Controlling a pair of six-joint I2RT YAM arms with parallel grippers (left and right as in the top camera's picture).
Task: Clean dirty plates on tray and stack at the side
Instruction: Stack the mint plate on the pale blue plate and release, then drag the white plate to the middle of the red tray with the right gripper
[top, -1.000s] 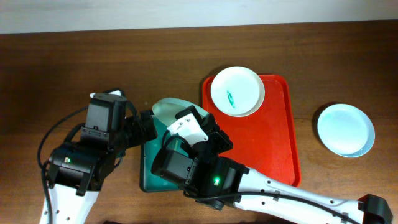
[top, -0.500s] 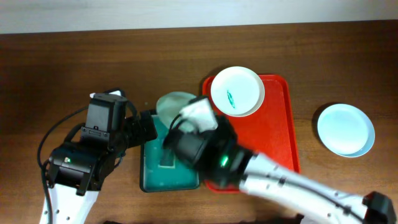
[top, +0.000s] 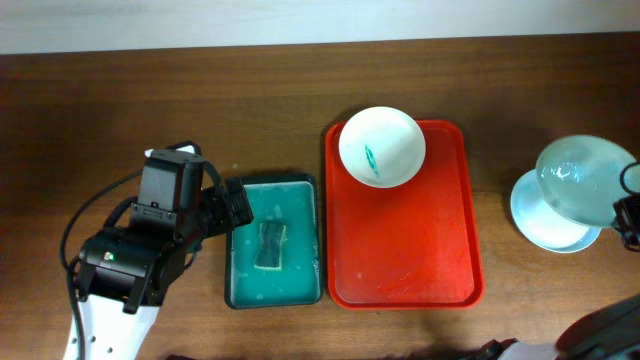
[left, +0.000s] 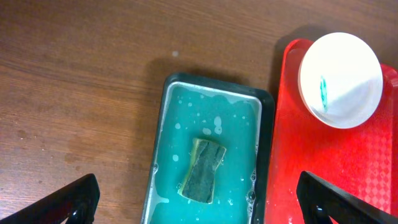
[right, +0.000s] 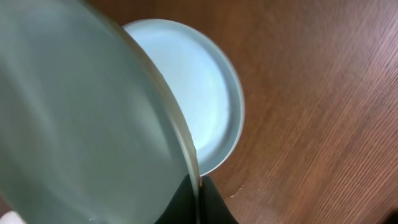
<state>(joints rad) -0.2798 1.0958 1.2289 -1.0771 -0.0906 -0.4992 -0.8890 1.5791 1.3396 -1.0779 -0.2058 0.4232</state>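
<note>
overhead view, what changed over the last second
The right gripper, jaws shut on the pale plate, swung it from above the green basin rightward across the red tray; it now hangs over the blue plate. The sponge is uncovered. Unmoved: the left arm, basin, tray, dirty white plate, blue plate.

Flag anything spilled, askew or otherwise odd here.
Nothing is spilled or damaged. The white dish on the red tray carries a green smear, so it is not yet cleaned. The right claw holds a lifted plate by its rim above the resting plate.
</note>
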